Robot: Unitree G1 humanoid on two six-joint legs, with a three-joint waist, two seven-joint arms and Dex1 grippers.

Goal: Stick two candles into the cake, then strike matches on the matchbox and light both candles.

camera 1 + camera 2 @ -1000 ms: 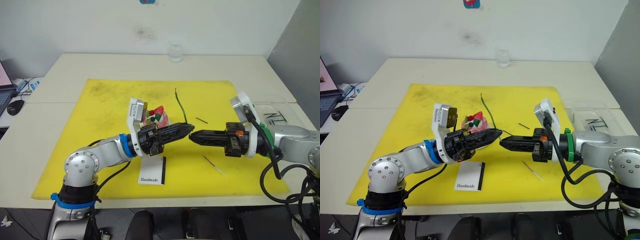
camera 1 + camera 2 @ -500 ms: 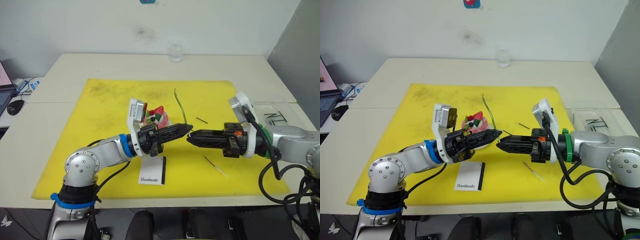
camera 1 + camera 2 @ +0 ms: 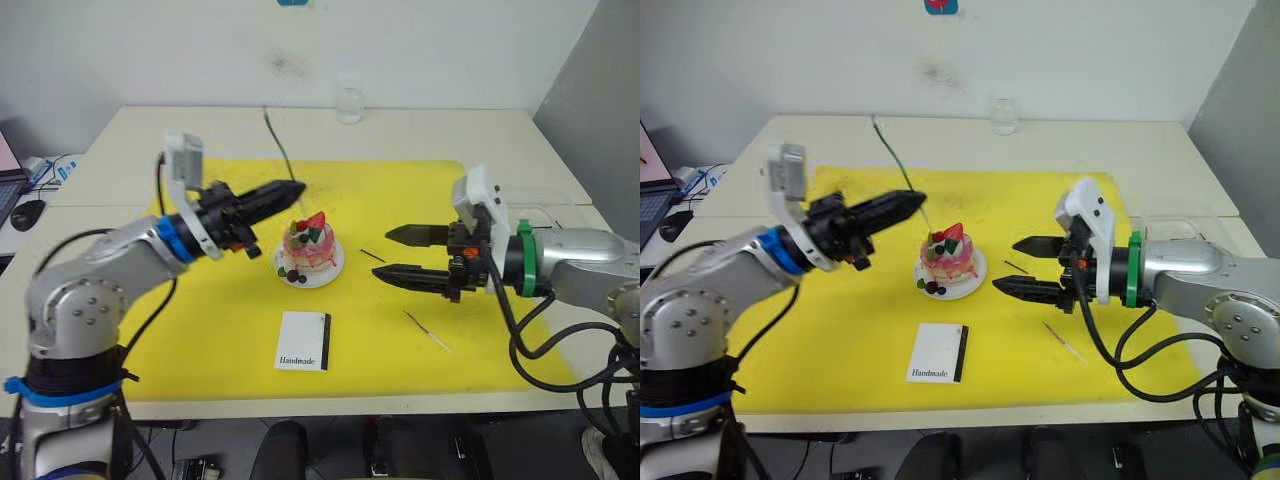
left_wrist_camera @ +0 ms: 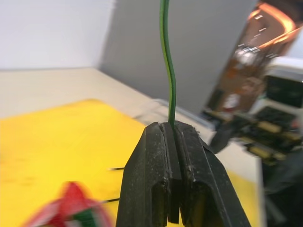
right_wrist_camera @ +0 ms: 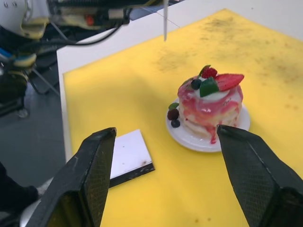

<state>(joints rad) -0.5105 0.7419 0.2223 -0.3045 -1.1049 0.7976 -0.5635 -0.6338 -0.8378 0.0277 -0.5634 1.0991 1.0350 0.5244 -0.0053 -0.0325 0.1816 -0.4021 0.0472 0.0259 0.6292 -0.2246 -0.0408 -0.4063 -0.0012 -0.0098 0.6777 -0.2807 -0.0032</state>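
My left gripper point(image 3: 296, 188) is shut on the thin green candle point(image 3: 279, 142), which rises up and back from its tips; it hovers just left of and above the cake point(image 3: 309, 245). The wrist view confirms the green candle point(image 4: 166, 71) is pinched between the closed fingers. The pink-and-white cake sits on a small white plate point(image 3: 328, 274). My right gripper point(image 3: 383, 252) stands open and empty to the cake's right. The white matchbox point(image 3: 304, 341) lies in front of the cake. A dark red candle point(image 3: 428, 331) lies on the mat below the right gripper. A short dark match point(image 3: 373, 256) lies beside the plate.
Everything rests on a yellow mat point(image 3: 200, 300) on a pale table. A glass point(image 3: 351, 103) stands at the back edge. A clear container point(image 3: 545, 225) is at the right, behind my right arm. A laptop and mouse point(image 3: 30, 212) sit at the far left.
The grippers met tip to tip in front of the cake. The right gripper opened and stayed about where it was. The left arm swung up and left, carrying the green candle.
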